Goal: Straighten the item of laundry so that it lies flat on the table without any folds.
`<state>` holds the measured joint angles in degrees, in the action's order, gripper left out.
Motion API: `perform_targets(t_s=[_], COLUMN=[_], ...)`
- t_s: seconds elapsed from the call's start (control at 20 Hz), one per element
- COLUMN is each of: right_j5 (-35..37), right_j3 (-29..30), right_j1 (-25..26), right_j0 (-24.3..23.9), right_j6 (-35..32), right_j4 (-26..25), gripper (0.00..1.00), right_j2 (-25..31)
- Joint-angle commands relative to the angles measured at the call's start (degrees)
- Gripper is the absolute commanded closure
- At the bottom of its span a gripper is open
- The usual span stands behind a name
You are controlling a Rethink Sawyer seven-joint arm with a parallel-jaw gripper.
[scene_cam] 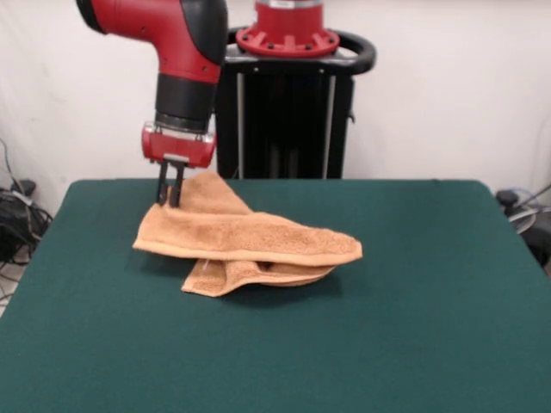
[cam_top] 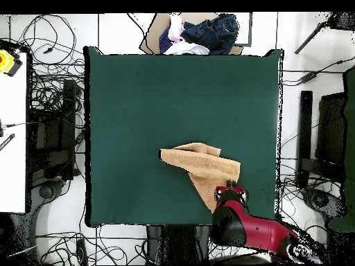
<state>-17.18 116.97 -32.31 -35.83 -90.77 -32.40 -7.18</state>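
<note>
The bare green desk lies nearest, the folded towel is bunched behind it near mid-desk, and its far corner is pinched in the closed gripper, so a thin hold could be lost and folds dragged along.

Looking like a robotics lab, not a home. Red and black arm sitting on a black pedestal against a plain white wall. Desk wearing green felt and standing alone on a pale floor, with cables running loose all around it. Black equipment stands flanking one side, a white bench the other. Pile of spare clothes lying past the desk's edge.
</note>
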Motion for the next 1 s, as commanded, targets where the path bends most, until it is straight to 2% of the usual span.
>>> perform_targets(t_s=[0.05,0.5,1.0], right_j5=[9.4,13.8,29.5], right_j3=[3.3,5.3,12.4], right_j1=[-8.6,-14.3,-33.9], right_j0=[1.1,1.0,-3.1], right_j6=[-10.0,-9.4,-3.2], right_j4=[3.7,4.3,9.0], gripper=[1.00,1.00,1.00], right_j2=[7.0,7.5,10.7])
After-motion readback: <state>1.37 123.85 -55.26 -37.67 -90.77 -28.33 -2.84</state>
